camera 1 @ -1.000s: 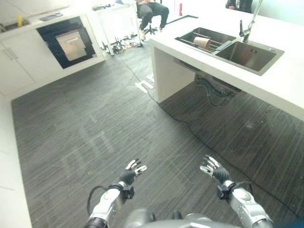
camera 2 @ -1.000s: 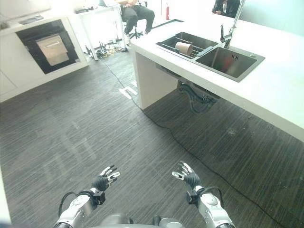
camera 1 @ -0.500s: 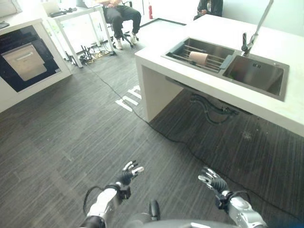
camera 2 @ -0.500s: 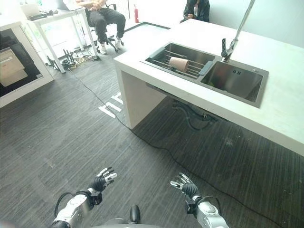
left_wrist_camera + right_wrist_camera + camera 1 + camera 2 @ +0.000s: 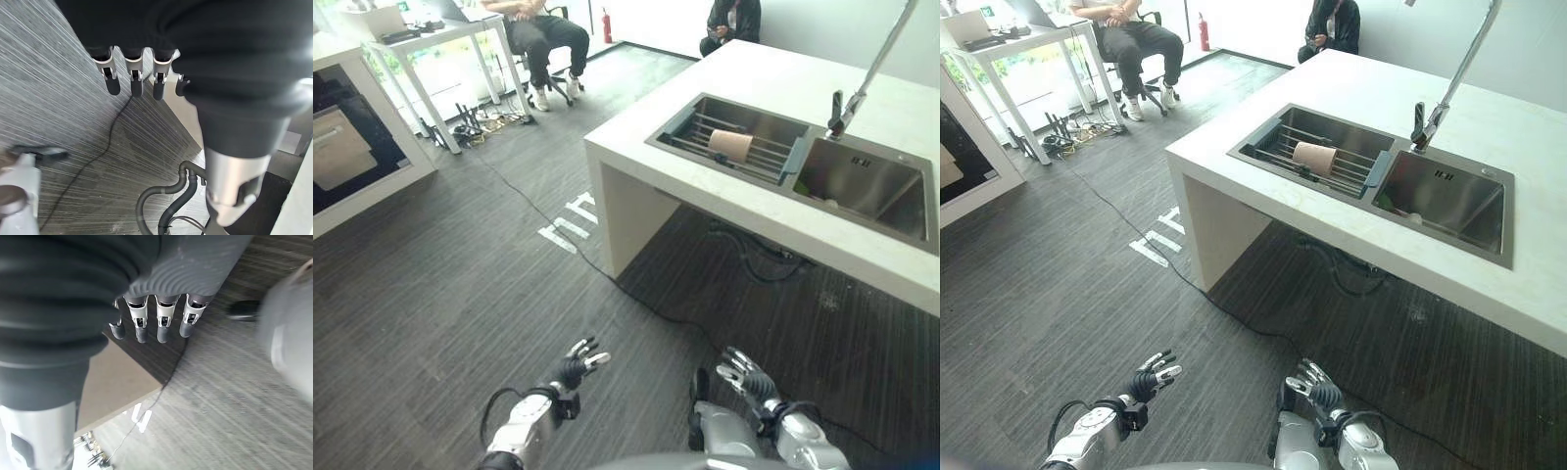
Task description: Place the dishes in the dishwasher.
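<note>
A tan cup (image 5: pixel 731 145) lies on its side on a wire rack (image 5: pixel 1317 155) in the left basin of a steel sink (image 5: pixel 858 176) set in a white counter (image 5: pixel 1489 274). Low in the eye views, far from the counter, my left hand (image 5: pixel 570 369) hangs over the dark floor with straight fingers (image 5: pixel 134 81), holding nothing. Level with it, my right hand (image 5: pixel 745 379) is open too, its fingers (image 5: pixel 164 325) relaxed. The dishwasher's dark front (image 5: pixel 337 147) shows at the far left edge.
A tall tap (image 5: pixel 1449 93) stands behind the sink. Pipes (image 5: pixel 759 264) hang under the counter. Two seated persons (image 5: pixel 543 29) are at the back, one by a white desk (image 5: pixel 421 44), the other behind the counter. A cable (image 5: pixel 558 230) runs across the grey striped floor (image 5: pixel 440 284).
The whole picture has shifted: the camera has turned toward the counter, so the sink looks nearer and the dishwasher front has slid to the left edge. Both hands stay open and low.
</note>
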Robot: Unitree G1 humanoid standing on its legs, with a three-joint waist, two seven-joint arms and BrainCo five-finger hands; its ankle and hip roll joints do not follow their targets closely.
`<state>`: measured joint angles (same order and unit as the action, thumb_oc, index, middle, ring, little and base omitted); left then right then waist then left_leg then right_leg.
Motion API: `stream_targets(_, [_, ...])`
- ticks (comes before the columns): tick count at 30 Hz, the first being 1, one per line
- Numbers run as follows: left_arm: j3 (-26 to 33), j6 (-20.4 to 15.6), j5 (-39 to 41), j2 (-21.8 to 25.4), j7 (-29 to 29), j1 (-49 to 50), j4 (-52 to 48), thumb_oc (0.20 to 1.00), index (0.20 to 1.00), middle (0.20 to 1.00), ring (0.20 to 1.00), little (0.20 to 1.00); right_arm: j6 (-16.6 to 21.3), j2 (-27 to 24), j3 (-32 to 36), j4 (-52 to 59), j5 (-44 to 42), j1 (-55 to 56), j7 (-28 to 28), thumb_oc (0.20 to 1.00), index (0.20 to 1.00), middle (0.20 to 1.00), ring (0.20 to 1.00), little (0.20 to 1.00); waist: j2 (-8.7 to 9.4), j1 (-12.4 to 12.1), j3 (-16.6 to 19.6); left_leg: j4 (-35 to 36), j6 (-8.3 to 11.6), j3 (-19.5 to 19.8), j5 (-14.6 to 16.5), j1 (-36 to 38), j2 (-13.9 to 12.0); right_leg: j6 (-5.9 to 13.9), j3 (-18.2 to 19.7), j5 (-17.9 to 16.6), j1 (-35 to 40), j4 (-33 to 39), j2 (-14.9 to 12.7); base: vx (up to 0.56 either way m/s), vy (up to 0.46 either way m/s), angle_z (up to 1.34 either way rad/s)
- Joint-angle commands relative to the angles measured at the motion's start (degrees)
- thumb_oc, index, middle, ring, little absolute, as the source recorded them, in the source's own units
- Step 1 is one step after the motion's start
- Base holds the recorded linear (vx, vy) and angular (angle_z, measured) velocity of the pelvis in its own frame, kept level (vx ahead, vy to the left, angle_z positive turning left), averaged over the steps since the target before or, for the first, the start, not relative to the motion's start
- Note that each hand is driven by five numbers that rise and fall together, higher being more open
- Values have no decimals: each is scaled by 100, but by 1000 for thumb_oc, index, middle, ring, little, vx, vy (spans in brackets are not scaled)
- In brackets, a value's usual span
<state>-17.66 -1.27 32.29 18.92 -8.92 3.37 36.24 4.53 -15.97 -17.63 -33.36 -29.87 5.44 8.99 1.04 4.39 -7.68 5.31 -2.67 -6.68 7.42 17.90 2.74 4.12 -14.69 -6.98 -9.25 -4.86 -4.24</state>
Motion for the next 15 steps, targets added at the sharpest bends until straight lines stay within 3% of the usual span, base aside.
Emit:
stream_targets(1, [28,-307,-116,-47,36,-151,-280,1000,1000,1000,1000,1000,115,-196,-126,154,-133,-266,-66,1000,1000,1000,1000,1000,-11,58,61,-434,77,-45,-417,-698,-5,89,338,39,608,130,70,291,-251,-23])
stream_targets(3, [11,-328,-103,-92,91,-168,-308,1000,1000,1000,1000,1000,82,-285,-119,133,-114,-301,5,1000,1000,1000,1000,1000,4,90,65,-1091,146,-147,-274,-801,-26,-92,366,236,706,50,168,236,-244,-47])
stream_targets(7, [61,-394,-74,-146,108,-175,-371,1000,1000,1000,1000,1000,56,-454,-187,210,-72,-299,59,1000,1000,1000,1000,1000,90,11,-42,-3149,500,-113,-1036,-1598,-287,-441,483,490,1063,124,256,178,-231,-43])
stream_targets(9, [129,-355,-75,-142,107,-149,-417,1000,1000,1000,1000,1000,11,-479,-209,234,-109,-300,22,1000,1000,1000,1000,1000,99,-62,-73,-3336,482,-9,-1134,-1908,-348,-496,550,545,1203,163,286,217,-95,-42])
stream_targets(12, [220,-410,-33,-116,127,-46,-506,1000,1000,1000,1000,1000,-68,-413,-214,143,-14,-365,30,1000,1000,1000,1000,1000,46,-170,-59,-2089,419,176,-1038,-1791,-378,-403,889,693,1338,135,411,279,98,-61])
stream_targets(14, [255,-430,22,-118,154,-4,-499,1000,1000,1000,1000,1000,-107,-413,-237,92,-9,-388,6,1000,1000,1000,1000,1000,-3,-253,-16,-1170,489,578,-1210,-1817,-388,-370,1142,769,1420,173,508,283,182,-81])
stream_targets(15, [278,-413,-5,-135,170,29,-526,1000,1000,1000,1000,1000,-111,-415,-256,36,-35,-403,-37,1000,1000,1000,1000,1000,-34,-357,-9,-612,609,962,-1461,-1934,-462,-354,1368,820,1553,261,561,327,203,-101])
